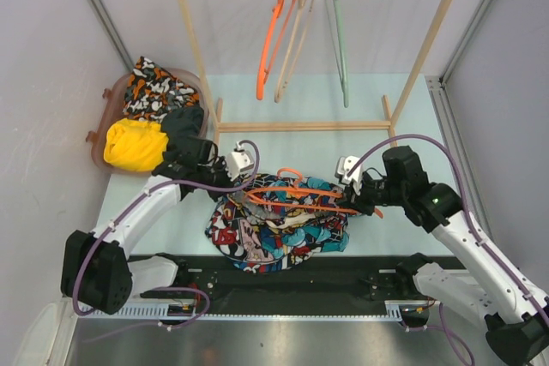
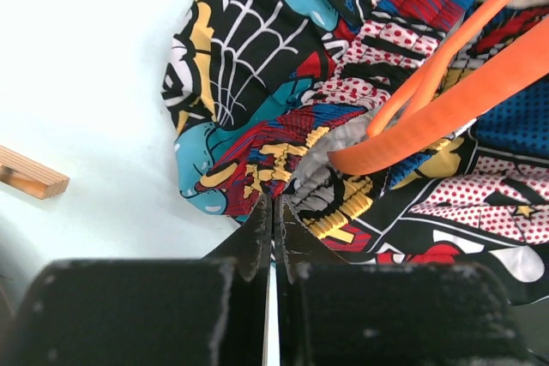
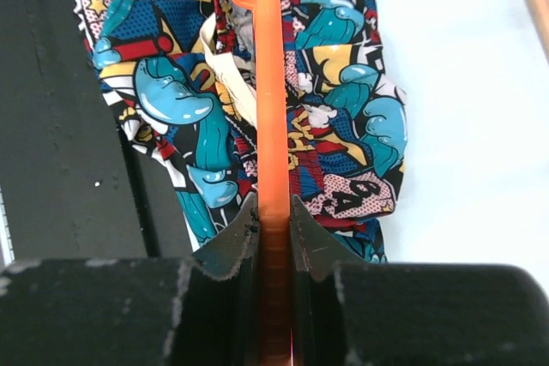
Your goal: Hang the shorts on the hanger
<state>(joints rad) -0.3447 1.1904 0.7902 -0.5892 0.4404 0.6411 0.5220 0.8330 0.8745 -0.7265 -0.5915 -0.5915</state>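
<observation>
Right gripper [image 3: 274, 212] clamped on the hanger [image 3: 268, 83], left gripper [image 2: 273, 212] clenched at the edge of the shorts [image 2: 257, 83] (cloth caught? cannot tell): confirm the pinch, then draw cloth slowly across, hanger held level.

Four hangers: orange hanger [image 1: 275, 23], beige hanger [image 1: 296, 40], green hanger [image 1: 337, 45] at twelve o'clock, thin hanger [image 3: 273, 126] at six; one shorts [image 1: 274, 237].

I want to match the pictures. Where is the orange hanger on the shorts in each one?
Top view: hanger in the middle, lying across the shorts.
Left wrist: upper right, over the shorts.
Right wrist: centre, standing up from the right gripper.
Shared landmark: the shorts.
</observation>
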